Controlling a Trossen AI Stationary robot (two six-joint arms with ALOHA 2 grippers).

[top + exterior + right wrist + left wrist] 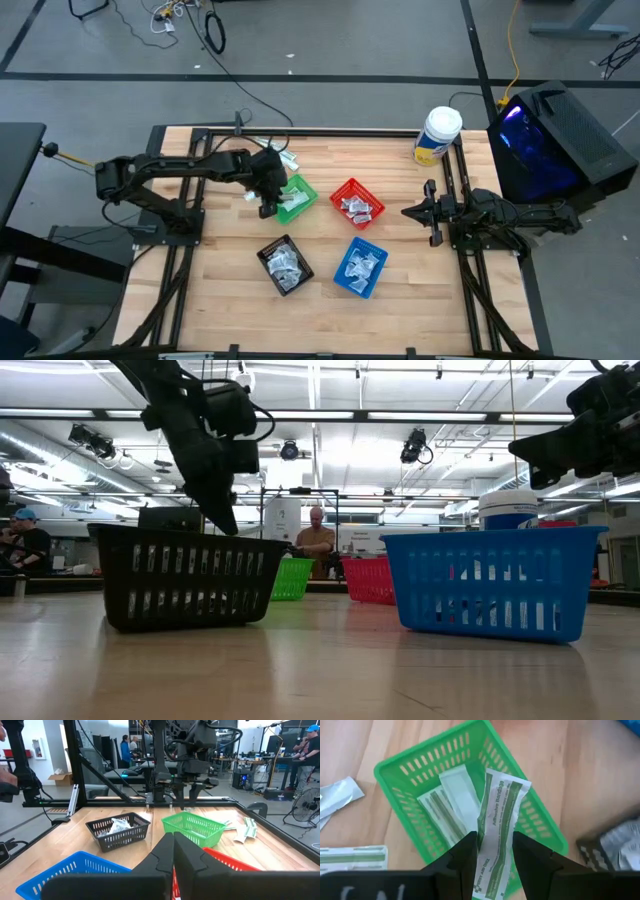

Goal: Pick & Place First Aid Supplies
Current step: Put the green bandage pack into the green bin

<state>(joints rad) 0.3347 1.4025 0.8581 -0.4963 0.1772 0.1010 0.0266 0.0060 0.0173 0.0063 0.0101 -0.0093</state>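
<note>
Overhead, bench: a wooden bench [220,300] is seen with four baskets near its middle and an arm at each side.
Left arm: it is stretched from the left edge toward the centre, and its claw [495,845] is held above the green basket.
Right arm: it is parked at the right edge, well apart from the baskets; its claw [173,851] is pressed fully closed, with nothing seen between the fingers.
Tub: a white-lidded tub [437,134] with a yellow label is stood at the far right corner of the bench.
Green basket: the green basket [405,767] is set just beside the left claw; two long strips are laid flat inside it.
Red basket: the red basket [343,189] is placed right of the green one and is filled with pale packets.
Blue basket: the blue basket [345,281] is set at the near side, below the red one, with packets inside.
Black basket: the black basket [270,249] is set left of the blue one, also with packets inside.
Held strip: a bandage strip [499,820], white with green print, is gripped between the left claw's fingers [465,857] and is hung over the green basket's interior.
Loose strips: a few more strips [352,857] are left on the bench beside the green basket.
</note>
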